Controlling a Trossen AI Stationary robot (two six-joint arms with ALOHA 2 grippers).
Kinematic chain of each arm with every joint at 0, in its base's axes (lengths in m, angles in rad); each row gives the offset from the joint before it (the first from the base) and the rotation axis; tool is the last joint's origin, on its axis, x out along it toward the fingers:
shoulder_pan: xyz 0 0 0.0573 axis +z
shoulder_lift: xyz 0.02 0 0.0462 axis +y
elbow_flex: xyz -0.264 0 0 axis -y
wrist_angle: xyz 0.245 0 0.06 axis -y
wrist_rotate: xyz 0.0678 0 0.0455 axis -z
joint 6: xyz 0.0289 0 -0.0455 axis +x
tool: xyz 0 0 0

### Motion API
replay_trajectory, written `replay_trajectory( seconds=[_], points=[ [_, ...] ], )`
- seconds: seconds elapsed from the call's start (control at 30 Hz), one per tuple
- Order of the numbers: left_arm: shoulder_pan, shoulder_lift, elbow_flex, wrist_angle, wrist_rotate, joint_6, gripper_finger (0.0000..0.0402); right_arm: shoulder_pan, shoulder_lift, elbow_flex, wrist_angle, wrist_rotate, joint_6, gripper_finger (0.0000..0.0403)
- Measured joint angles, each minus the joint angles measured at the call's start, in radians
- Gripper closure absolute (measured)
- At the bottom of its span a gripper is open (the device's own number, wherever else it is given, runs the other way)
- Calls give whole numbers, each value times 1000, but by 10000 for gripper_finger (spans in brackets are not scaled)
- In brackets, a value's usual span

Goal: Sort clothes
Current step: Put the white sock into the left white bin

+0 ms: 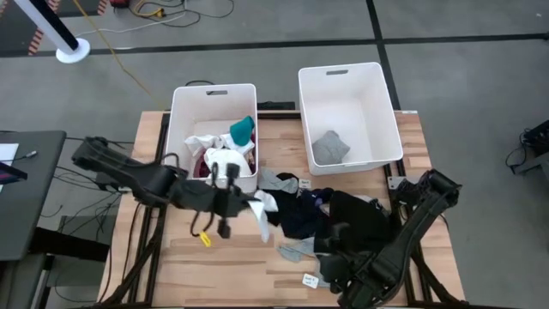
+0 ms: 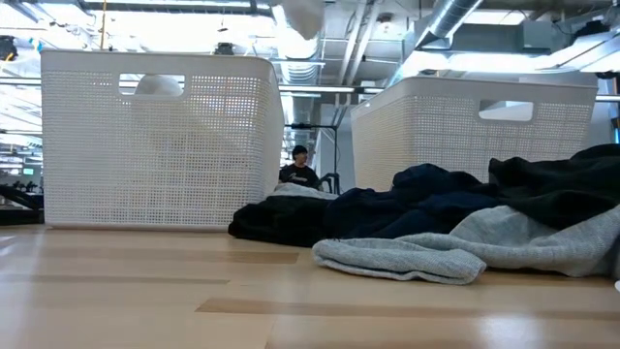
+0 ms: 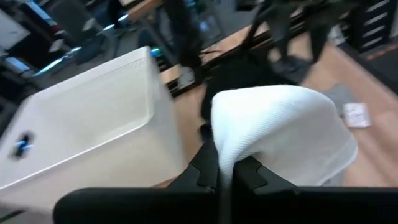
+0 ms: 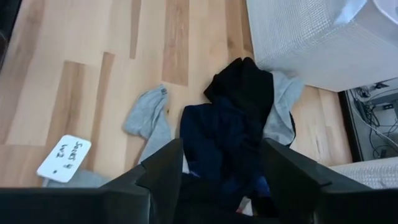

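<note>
Overhead, two white bins stand on the table's far half: the left bin holds a heap of clothes, among them a teal piece, white pieces and a maroon one, while the right bin holds a single grey garment. Between the bins and the near edge lies a pile of black, navy, grey and white garments, at about five o'clock from the left bin. Two arms work here. The left gripper, just at six o'clock of the left bin, has its fingers pressed together, pinching a white cloth that drapes over them. The right gripper, at the table's near right, stands spread over the dark pile, with navy and black fabric below its empty fingers. One paper tag lies on the wood near a grey sock; its handwriting is too small to read surely. A yellow bit lies near the left gripper. The tabletop is pale wooden planks; around it is grey floor with cables, and the level view shows a person far off under ceiling ducts.
</note>
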Motion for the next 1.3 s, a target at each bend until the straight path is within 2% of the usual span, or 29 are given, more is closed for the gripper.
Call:
replay_trajectory(
  seconds=[0.4,0.63,1.03,1.3],
  points=[
    [52,-221,-1,-214,-265,-3,401,33,0,0,-54,-4,119,189],
    [160,-296,-1,-329,-315,-21,401,32,0,0,-54,-4,123,189],
    [455,-294,-4,-524,-314,-30,401,32,1,0,-54,-5,124,189],
    [639,-254,-7,-554,-196,17,398,32,1,0,-44,-5,124,189]
  ],
)
